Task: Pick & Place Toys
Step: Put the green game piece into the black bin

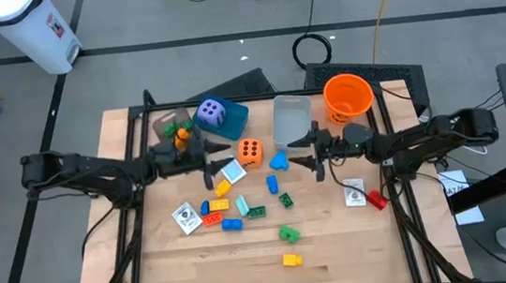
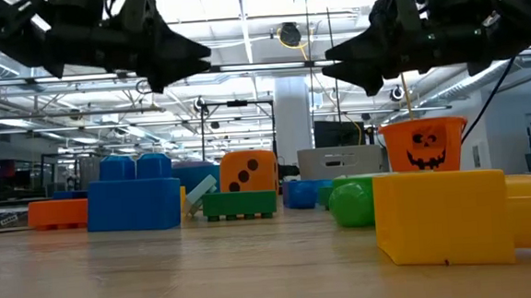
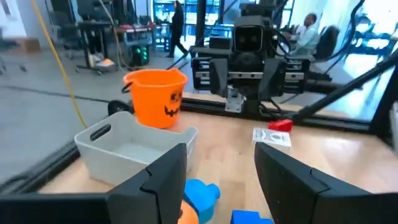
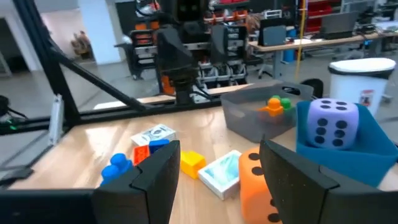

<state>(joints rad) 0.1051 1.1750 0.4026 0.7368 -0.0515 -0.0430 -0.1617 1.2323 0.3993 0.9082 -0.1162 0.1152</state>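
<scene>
1. The toys lie scattered over the middle of the wooden desk, between the two arms.
2. The purple die, pale lilac with dark spots, sits in the blue box at the far side of the desk. In the right wrist view its faces with four and six spots show.
3. The orange die, with black spots, stands on the desk just in front of that box.
4. Small bricks in blue, yellow, orange, red and green cluster nearer the front. A green brick and a yellow brick lie apart from them, closest to the front edge.
5. A rounded blue brick lies just beside the right tool.
6. Flat printed cards lie on the desk: one by the cluster, one near the right edge, with a red brick touching it.
7. A grey tray beside the blue box holds a small orange piece and a green one.
8. A clear grey bin and an orange bucket with a pumpkin face stand at the far side.
9. The left tool hovers above the desk near the orange die, fingers apart, holding nothing.
10. The right tool hovers facing it, fingers apart, also holding nothing.
</scene>
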